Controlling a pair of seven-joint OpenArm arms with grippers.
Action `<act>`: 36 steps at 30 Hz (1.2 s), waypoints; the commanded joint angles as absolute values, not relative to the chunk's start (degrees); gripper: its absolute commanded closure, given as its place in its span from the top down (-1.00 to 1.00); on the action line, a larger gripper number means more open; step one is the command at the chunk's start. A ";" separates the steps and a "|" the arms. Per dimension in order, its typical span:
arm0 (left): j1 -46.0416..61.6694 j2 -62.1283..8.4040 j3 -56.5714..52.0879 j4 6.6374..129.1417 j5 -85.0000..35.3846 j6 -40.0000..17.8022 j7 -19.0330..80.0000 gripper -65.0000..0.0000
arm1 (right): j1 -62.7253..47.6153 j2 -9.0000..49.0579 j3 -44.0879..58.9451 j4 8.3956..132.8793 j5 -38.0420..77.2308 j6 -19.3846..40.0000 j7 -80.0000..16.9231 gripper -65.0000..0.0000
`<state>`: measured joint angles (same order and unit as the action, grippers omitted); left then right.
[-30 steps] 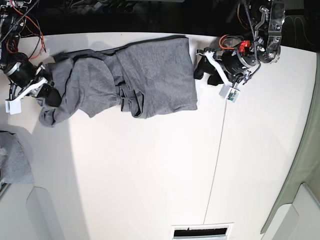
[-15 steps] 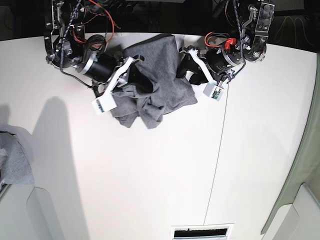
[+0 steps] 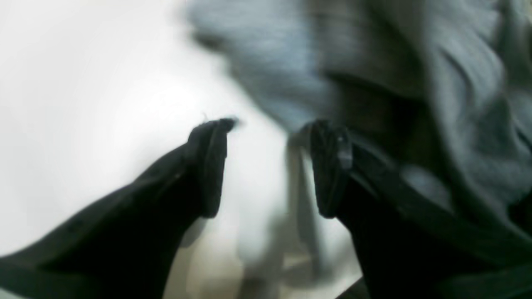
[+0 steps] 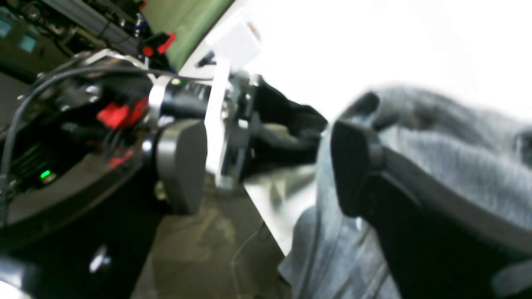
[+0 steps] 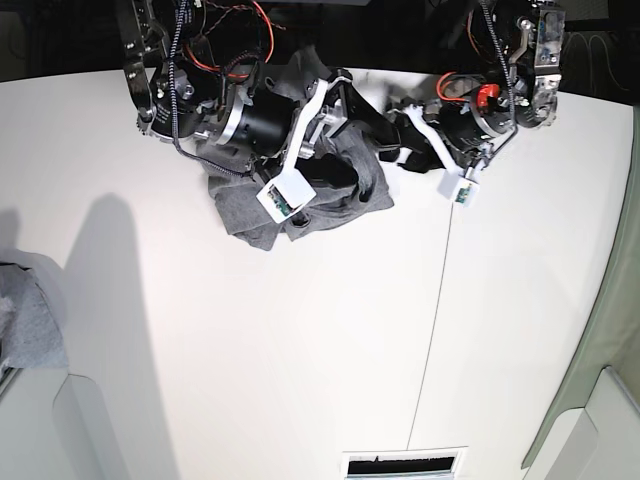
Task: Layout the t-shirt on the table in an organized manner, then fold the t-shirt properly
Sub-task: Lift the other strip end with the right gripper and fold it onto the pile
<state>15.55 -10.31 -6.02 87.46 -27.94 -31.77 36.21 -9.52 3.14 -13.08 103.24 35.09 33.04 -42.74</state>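
Observation:
The heather-grey t-shirt (image 5: 240, 215) lies bunched in a heap at the back of the white table (image 5: 300, 350). Much of it is hidden under my right arm. My right gripper (image 5: 360, 118) reaches across the heap to its right end. In the right wrist view the right gripper (image 4: 268, 166) stands open, nothing between the pads, with t-shirt (image 4: 457, 145) cloth lying against the outside of one finger (image 4: 353, 166). My left gripper (image 5: 397, 150) sits just right of the heap. In the left wrist view it (image 3: 270, 166) is open over bare table, with the blurred t-shirt (image 3: 457, 83) beyond it.
The two grippers are very close together at the heap's right end. A thin dark seam (image 5: 430, 330) runs down the table. Another grey cloth (image 5: 25, 325) lies at the left edge. A vent slot (image 5: 405, 463) sits at the front edge.
My right arm has swept from the far left across the shirt, dragging it into a tight heap, and its jaws have just opened. The left gripper stayed open and shifted only slightly.

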 commanded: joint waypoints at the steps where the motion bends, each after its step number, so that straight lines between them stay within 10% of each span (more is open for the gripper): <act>1: 15.40 -10.66 -7.88 87.99 -29.23 -33.06 36.80 0.07 | -8.93 2.98 -13.08 105.08 36.40 33.67 -41.63 0.38; 5: 15.44 -10.70 -14.37 89.89 -35.22 -38.19 41.41 0.00 | -8.88 2.96 -11.92 107.20 32.64 32.73 -38.79 0.30; 11: 15.88 -10.61 -16.97 99.07 -47.83 -40.00 46.00 -0.76 | -6.39 2.98 -6.57 106.02 22.26 30.70 -34.26 -1.00; 25: 16.53 -8.58 9.96 102.96 -41.01 -40.00 47.40 -0.84 | 10.66 2.98 -2.87 78.15 20.95 30.28 -30.79 -1.00; 36: 10.74 -9.04 3.31 88.23 -28.38 -40.00 41.30 -0.84 | 11.49 6.68 -3.92 70.57 26.65 31.97 -33.34 -1.00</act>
